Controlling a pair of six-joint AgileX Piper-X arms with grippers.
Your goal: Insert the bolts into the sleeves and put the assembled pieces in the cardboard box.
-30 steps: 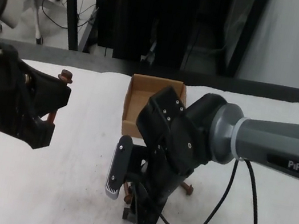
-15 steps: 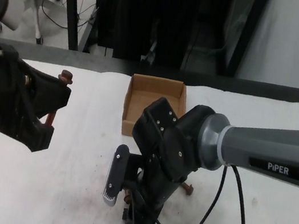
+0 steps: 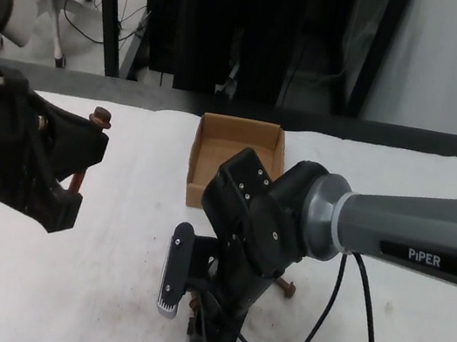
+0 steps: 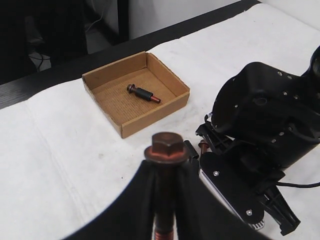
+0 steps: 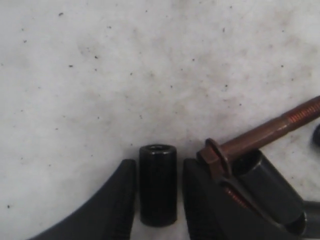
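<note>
On the cloth [image 5: 100, 75], black sleeve [image 5: 158, 190] between spread right gripper [image 5: 159, 170]; left gripper [image 4: 166, 200] pinching coppery hex bolt [image 4: 166, 148].

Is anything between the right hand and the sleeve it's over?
Nothing visible does. The black sleeve lies on the bench between the open fingers of the right hand, with a gap on each side. A loose bolt and a second sleeve lie close beside one finger, outside the grip.

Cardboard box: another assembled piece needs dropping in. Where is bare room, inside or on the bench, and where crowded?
Bare: the cardboard box floor either side of the assembled piece, and the white cloth between box and left gripper. Crowded: around the right gripper, where a sleeve and bolt lie.
</note>
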